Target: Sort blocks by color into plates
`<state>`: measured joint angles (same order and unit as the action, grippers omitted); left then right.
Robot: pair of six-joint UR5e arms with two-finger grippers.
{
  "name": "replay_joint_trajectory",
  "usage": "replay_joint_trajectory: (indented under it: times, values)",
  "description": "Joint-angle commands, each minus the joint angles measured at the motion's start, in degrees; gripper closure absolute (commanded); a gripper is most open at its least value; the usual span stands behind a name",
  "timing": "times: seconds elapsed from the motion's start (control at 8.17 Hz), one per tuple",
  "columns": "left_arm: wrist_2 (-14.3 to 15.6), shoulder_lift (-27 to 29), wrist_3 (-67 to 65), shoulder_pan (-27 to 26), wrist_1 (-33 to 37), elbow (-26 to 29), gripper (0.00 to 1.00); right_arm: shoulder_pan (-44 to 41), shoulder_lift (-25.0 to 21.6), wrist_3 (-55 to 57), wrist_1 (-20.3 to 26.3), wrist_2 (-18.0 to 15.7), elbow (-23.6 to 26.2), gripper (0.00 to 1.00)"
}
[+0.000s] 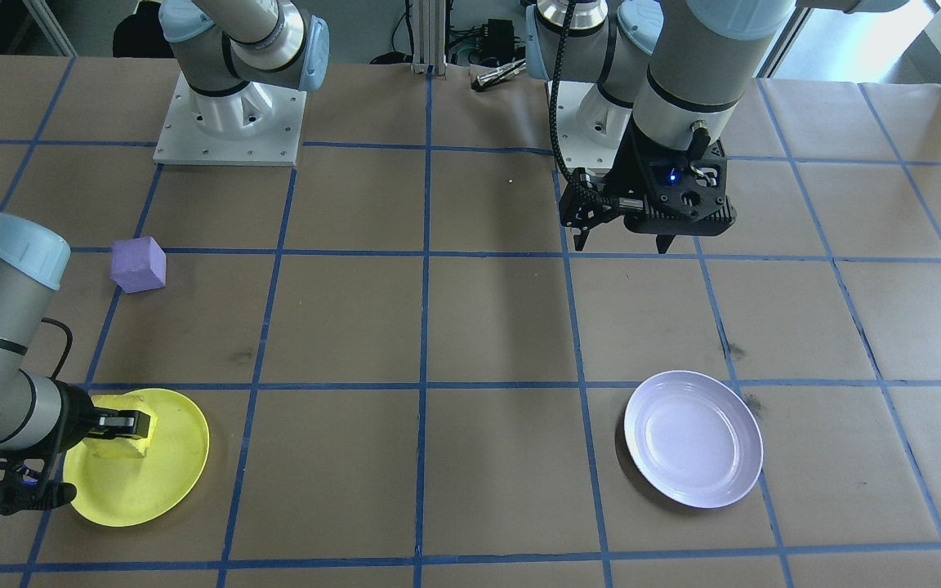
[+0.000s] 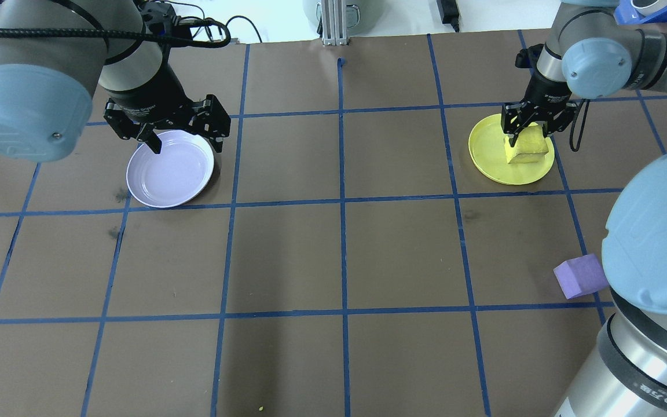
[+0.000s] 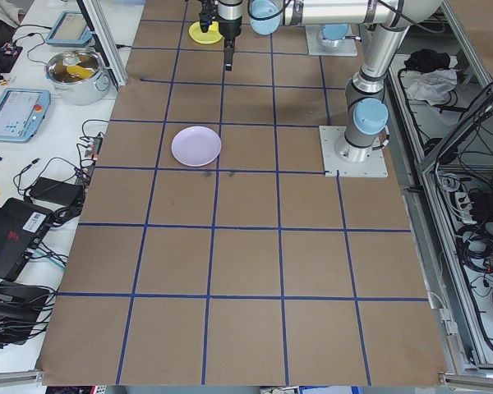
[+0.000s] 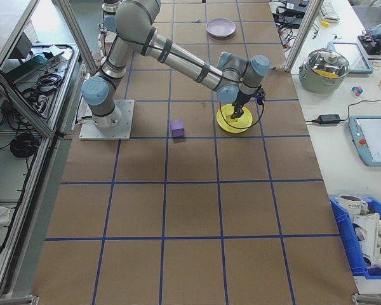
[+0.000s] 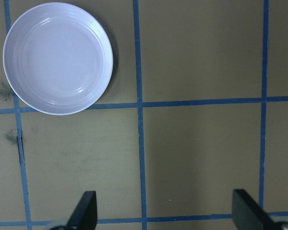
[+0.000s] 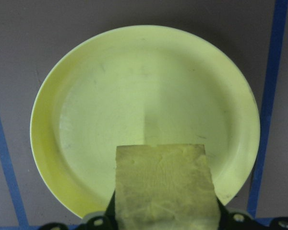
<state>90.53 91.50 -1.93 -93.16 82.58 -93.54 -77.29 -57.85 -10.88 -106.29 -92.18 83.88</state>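
The right tool (image 2: 527,134) pinches the yellow block (image 2: 526,146) between its fingers, holding it over the yellow plate (image 2: 493,162); in the right wrist view the block (image 6: 165,187) fills the lower middle with the plate (image 6: 86,120) beneath, though whether it touches the plate cannot be told. The left tool (image 2: 186,142) hangs with its fingers spread and empty, above the tabletop (image 2: 339,255) just beside the lavender plate (image 2: 169,175), which lies bare on the left. The purple block (image 2: 580,275) sits on the tabletop on the right, nearer the robot and well apart from both plates.
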Motion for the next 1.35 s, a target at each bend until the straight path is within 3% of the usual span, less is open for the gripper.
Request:
replay_joint_trajectory:
  times: [0.0, 0.12, 0.24, 0.49, 0.61, 0.86, 1.22]
  values:
    - [0.0, 0.1, 0.0, 0.0, 0.0, 0.0, 0.0, 0.1, 2.1, 0.5, -0.9, 0.2, -0.7, 0.23]
    - [0.0, 0.1, 0.0, 0.0, 0.0, 0.0, 0.0, 0.0, 1.7, 0.3, -0.2, 0.2, -0.7, 0.0]
    - [0.0, 0.3, 0.0, 0.0, -0.1, 0.0, 0.0, -0.7, 0.0, 0.4, 1.2, 0.1, -0.6, 0.0]
    - [0.1, 0.3, 0.0, 0.0, -0.2, 0.0, 0.0, -0.8, -5.9, -2.8, 10.5, -0.8, 0.2, 0.0]
    - [0.0, 0.3, 0.0, 0.0, -0.2, 0.0, 0.0, -0.5, -10.0, -9.4, 13.6, -2.5, 3.7, 0.0]
    - [0.0, 0.3, 0.0, 0.0, -0.2, 0.0, 0.0, 1.3, -17.9, -11.5, 10.4, -6.8, 16.9, 0.02]
    - [0.0, 0.3, 0.0, 0.0, -0.2, 0.0, 0.0, 3.5, -24.8, -17.1, -5.0, -11.5, 35.9, 0.04]
